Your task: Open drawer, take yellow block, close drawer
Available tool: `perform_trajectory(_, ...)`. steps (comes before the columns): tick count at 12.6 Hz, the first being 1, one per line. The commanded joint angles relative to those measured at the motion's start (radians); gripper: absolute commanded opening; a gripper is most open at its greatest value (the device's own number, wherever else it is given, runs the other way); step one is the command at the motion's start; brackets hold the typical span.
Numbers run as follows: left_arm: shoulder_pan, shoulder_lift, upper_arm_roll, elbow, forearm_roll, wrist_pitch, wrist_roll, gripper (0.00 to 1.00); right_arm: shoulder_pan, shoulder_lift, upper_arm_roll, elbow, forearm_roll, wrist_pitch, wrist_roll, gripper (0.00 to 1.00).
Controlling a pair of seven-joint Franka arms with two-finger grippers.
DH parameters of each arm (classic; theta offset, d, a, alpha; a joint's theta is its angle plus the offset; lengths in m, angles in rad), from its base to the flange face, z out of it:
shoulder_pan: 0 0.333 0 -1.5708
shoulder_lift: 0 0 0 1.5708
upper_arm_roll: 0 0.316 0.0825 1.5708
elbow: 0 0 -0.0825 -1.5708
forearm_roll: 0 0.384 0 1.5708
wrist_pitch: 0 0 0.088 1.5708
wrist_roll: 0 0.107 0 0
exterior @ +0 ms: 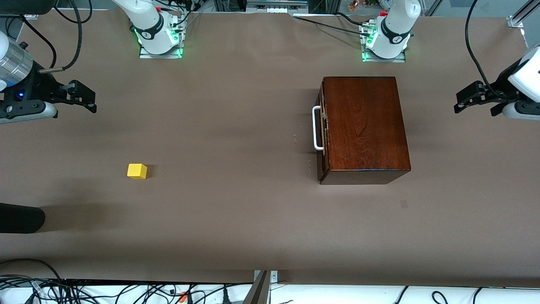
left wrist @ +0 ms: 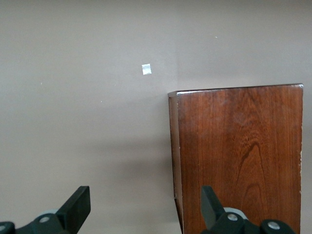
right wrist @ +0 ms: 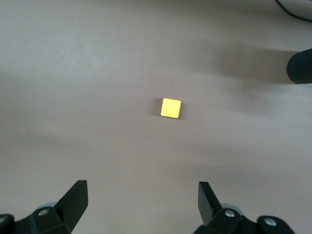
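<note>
The glossy mahogany-coloured wooden box (exterior: 363, 126) has its drawer (exterior: 323, 128) shut, and the small bright yellow block (exterior: 137, 171) already sits on the bench (nearer the right arm's end). Left pincer (exterior: 472, 101) and right pincer (exterior: 82, 98) hang open, empty.

Yellow block (exterior: 137, 171) lies well apart from the box (exterior: 365, 126), toward the right arm's end.

**drawer shut, yellow block out on the table**

the drawer (exterior: 322, 128) sits pushed into its glossy mahogany box (exterior: 365, 126), dark front panel flush, its white bar handle (exterior: 316, 128) facing the right arm's end of the table. the yellow block (exterior: 137, 171), a small plain cube, rests flat on the brown table (exterior: 236, 211), well apart from the box, toward the right arm's end.
</note>
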Motion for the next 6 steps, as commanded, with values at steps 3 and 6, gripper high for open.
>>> perform_trajectory(3,0.028,-0.002,-0.046,0.005,0.022,-0.011,-0.049,1.0,-0.002,0.011,-0.002,0.028,0.006,-0.017,-0.009,1.0)
perform_trajectory(6,0.028,-0.002,-0.046,0.016,0.023,-0.022,-0.049,1.0,-0.004,0.011,-0.002,0.028,0.006,-0.018,-0.013,1.0)
